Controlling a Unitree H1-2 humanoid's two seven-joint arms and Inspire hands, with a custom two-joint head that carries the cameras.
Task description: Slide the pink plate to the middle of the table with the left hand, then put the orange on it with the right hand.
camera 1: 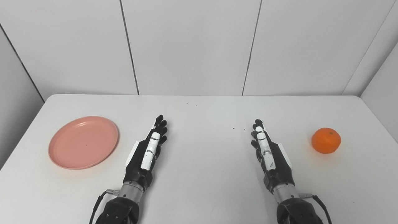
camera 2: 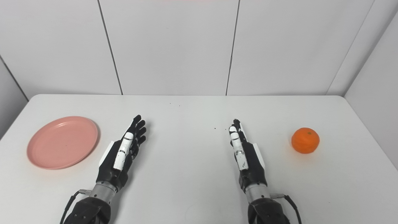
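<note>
While both hands are resting empty, fingers extended: left hand, pink plate lying just outboard; right hand, orange sitting outboard. Advisable: press the plate's far rim flat, drawing inward slowly.

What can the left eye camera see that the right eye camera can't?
Only the left eye view shows a wider strip of grey wall left of the white table. Only the right eye view shows more wall on the right. Both share the round pink plastic plate, the round orange fruit, and the open black-and-white left hand and right hand, holding nothing.
</note>
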